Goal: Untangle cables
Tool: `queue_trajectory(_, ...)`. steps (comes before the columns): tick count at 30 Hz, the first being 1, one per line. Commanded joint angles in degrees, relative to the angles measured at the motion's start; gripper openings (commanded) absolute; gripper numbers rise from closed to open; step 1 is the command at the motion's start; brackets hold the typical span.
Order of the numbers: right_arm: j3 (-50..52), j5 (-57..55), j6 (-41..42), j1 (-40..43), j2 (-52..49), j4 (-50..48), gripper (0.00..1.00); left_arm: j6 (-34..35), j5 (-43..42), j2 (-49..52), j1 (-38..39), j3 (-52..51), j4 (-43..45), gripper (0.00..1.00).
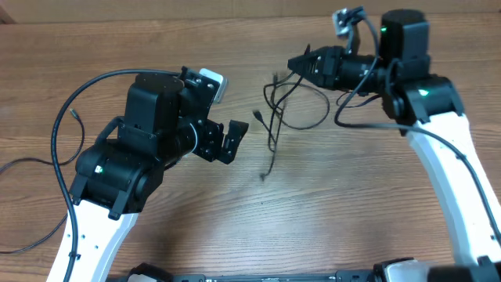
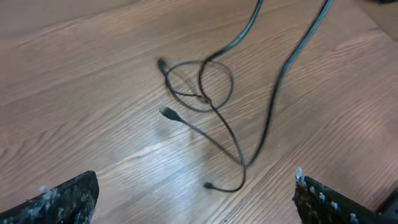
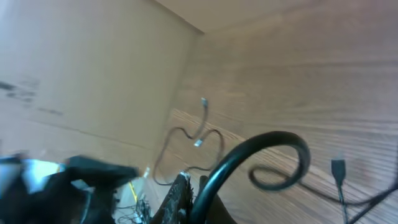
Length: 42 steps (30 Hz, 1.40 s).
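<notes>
The right tool (image 1: 290,63) is clenched on a strand of the cables (image 1: 274,117) and holds it raised, probably so the loops hang loose and separate. The rest of the tangle hangs in the air between both arms. The left tool (image 1: 226,136) waits near it, fully released, seemingly ready to take another cord.
</notes>
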State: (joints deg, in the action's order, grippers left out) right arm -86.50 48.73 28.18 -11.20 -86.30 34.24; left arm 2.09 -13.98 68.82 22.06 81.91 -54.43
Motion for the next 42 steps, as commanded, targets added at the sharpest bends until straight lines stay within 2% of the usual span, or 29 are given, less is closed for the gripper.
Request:
queue_trajectory(1, -2.91, 1.51, 2.78, 0.02, 3.89, -0.31, 0.04, -4.72, -5.81, 0.17, -0.28, 0.46, 2.10, 1.00)
queue_trajectory(5, -3.28, 1.51, 4.74, 0.04, 5.60, -1.05, 0.04, -8.79, -10.69, 0.17, -0.28, 0.46, 3.72, 1.00)
queue_trajectory(16, -3.28, 3.06, 13.86, 0.02, 5.73, -7.06, 0.04, -9.44, -20.87, 1.36, -0.24, 0.42, 8.13, 0.99)
queue_trajectory(19, -3.28, 3.87, 14.05, 0.02, 5.73, -7.21, 0.04, -9.40, -24.94, 3.02, 0.20, 0.42, 10.21, 1.00)
queue_trajectory(28, -3.28, 5.40, 14.03, 0.02, 5.73, -7.13, 0.04, -8.26, -29.38, 10.36, 4.37, 0.42, 15.96, 0.98)
queue_trajectory(30, -3.26, 5.40, 14.01, 0.02, 5.73, -6.88, 0.04, -8.07, -29.53, 11.06, 5.03, 0.42, 17.68, 0.88)
queue_trajectory(32, -3.26, 5.38, 13.97, 0.02, 5.73, -6.58, 0.04, -8.07, -29.53, 11.43, 5.33, 0.42, 19.12, 0.54)
queue_trajectory(34, -3.26, 5.38, 13.77, 0.02, 5.73, -6.49, 0.04, -8.07, -29.53, 11.45, 5.33, 0.42, 19.56, 0.04)
queue_trajectory(39, -3.26, 3.26, 10.38, 0.04, 5.70, -5.03, 0.05, -7.21, -29.55, 10.47, 5.29, 0.44, 19.06, 0.04)
queue_trajectory(41, -3.26, -0.85, 8.83, 0.11, 5.70, -1.77, 0.12, -6.99, -29.35, 8.92, 5.29, 0.44, 19.08, 0.04)
queue_trajectory(42, -3.26, -3.02, 7.96, 0.24, 5.70, -0.28, 0.21, -6.99, -28.52, 7.76, 5.27, 0.44, 19.10, 0.04)
